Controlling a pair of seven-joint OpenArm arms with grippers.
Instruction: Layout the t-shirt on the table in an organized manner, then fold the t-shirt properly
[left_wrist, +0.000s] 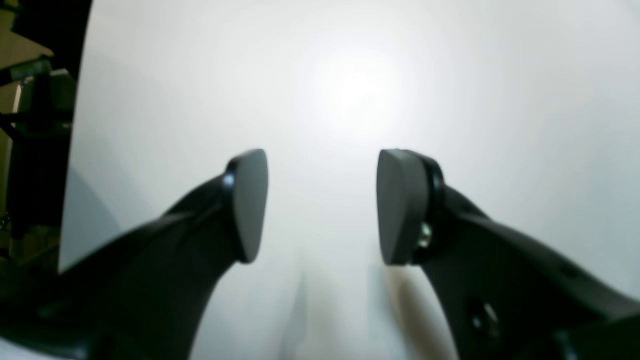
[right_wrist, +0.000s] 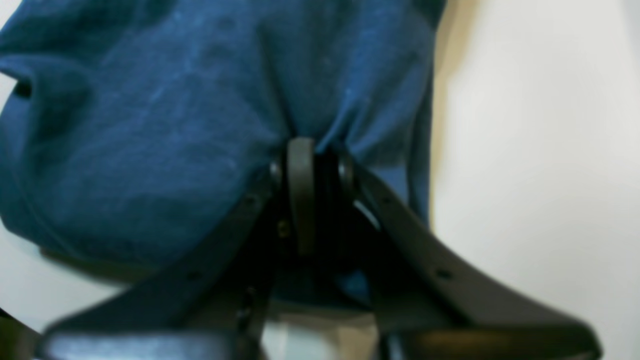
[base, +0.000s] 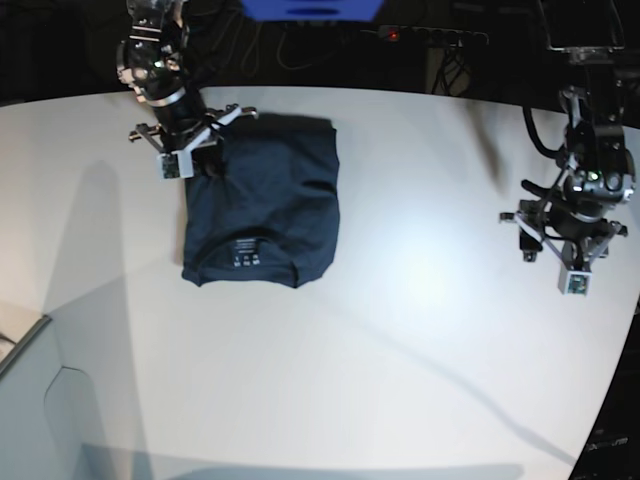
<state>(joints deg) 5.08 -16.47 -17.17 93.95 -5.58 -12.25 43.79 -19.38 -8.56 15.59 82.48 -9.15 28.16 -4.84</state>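
Observation:
The dark navy t-shirt lies on the white table as a roughly rectangular bundle at the back left, with white label marks near its front edge. My right gripper is at its far left corner. In the right wrist view the gripper is shut on a bunched fold of the blue t-shirt, with fabric drawn into the jaws. My left gripper is far to the right, away from the shirt. In the left wrist view it is open and empty over bare table.
A power strip with a red light and cables lie behind the table's far edge. A pale grey box stands at the front left. The table's curved edge runs down the right. Dark stands show past the table's edge.

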